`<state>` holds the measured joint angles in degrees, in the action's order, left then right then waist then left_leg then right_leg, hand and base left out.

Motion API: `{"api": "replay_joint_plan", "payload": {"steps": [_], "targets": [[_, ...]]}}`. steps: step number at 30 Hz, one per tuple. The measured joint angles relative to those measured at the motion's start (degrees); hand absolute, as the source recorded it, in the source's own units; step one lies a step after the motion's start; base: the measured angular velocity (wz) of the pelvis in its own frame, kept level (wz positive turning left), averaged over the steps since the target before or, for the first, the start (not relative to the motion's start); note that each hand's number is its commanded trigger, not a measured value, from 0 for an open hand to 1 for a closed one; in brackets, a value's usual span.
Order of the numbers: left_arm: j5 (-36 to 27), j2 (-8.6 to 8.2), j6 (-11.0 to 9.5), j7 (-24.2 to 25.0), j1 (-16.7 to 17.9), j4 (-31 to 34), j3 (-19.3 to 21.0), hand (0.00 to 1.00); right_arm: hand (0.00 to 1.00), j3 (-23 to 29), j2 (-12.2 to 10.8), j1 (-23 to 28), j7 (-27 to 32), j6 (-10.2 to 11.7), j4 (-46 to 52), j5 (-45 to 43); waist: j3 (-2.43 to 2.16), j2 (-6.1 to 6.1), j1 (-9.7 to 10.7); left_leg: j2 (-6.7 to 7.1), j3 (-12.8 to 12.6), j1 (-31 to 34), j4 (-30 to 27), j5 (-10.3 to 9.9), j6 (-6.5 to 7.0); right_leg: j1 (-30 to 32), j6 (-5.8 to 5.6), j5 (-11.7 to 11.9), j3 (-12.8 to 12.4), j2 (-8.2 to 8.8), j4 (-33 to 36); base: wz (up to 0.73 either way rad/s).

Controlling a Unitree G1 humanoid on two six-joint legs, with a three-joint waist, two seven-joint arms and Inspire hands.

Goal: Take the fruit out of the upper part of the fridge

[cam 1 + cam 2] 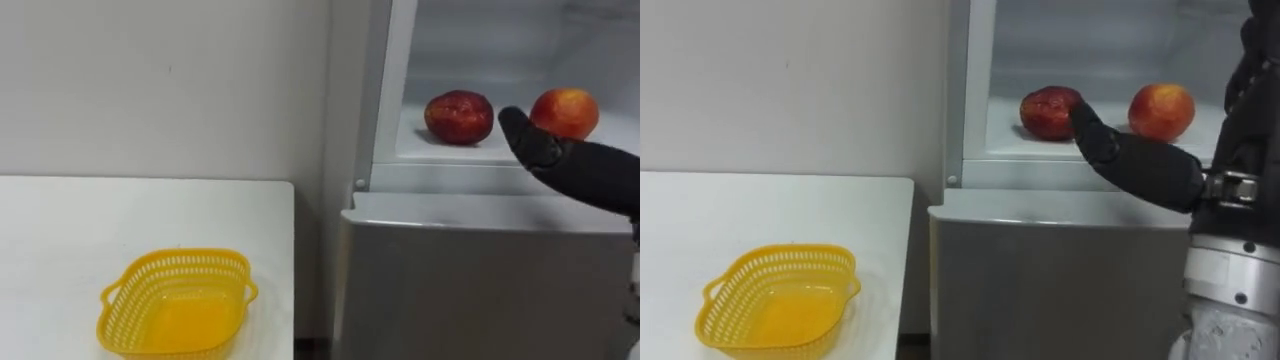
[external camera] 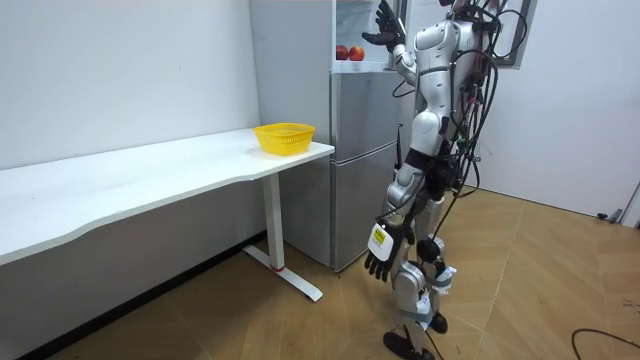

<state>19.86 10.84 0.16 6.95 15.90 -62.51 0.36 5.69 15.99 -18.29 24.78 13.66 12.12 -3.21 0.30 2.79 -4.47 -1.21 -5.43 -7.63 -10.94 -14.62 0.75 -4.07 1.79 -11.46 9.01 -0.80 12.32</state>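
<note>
Right hand (image 1: 548, 152), fingers straight and empty, is up between the dark apple (image 1: 459, 116) and the red apple (image 1: 565, 112) on the upper fridge shelf (image 1: 430, 148). The room view shows the left hand (image 2: 379, 257) hanging slack.

**A:** Light check?
**B:** Soft, even room light, no hard shadows. Interior of the upper fridge (image 1: 470, 55) glows pale white at upper right, and my right hand (image 1: 565, 165) reads near-black against it. Faint shadow under the basket (image 1: 175, 300) on the table (image 1: 80, 220).
</note>
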Motion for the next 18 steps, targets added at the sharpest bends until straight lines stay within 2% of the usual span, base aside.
{"api": "replay_joint_plan", "payload": {"steps": [5, 12, 18], "targets": [[0.69, -0.17, 0.83, 0.75, -0.66, -0.05, -0.68, 0.00, 0.00, 0.00, 0.44, -2.34, -0.02, -0.96, -5.29, 0.74, 0.08, 0.52, -0.57, 0.10, 1.63, 0.14, -0.42, 0.08, -0.12, -0.94, 0.07, 0.05, 2.03, 0.31, -0.65, 0.17], [0.68, -0.38, 1.09, 1.30, -0.82, 0.15, -1.39, 0.00, 0.00, 0.00, 0.51, -3.69, -0.61, -1.73, -8.71, 4.71, 0.06, 0.97, -0.80, 0.21, 2.14, 0.92, -0.79, 0.10, -0.15, -0.87, 0.07, 0.05, 2.36, 0.43, -0.60, 0.03], [0.70, -0.56, 1.17, 3.25, -0.51, 2.02, -0.30, 0.00, 0.00, 0.11, 3.21, -8.34, -2.28, -3.85, -12.79, 7.65, 0.06, 0.99, -0.74, 0.33, 2.70, 1.09, -0.77, 0.12, -0.13, -0.85, 0.07, 0.05, 2.80, 0.59, -0.62, 0.02]]}}
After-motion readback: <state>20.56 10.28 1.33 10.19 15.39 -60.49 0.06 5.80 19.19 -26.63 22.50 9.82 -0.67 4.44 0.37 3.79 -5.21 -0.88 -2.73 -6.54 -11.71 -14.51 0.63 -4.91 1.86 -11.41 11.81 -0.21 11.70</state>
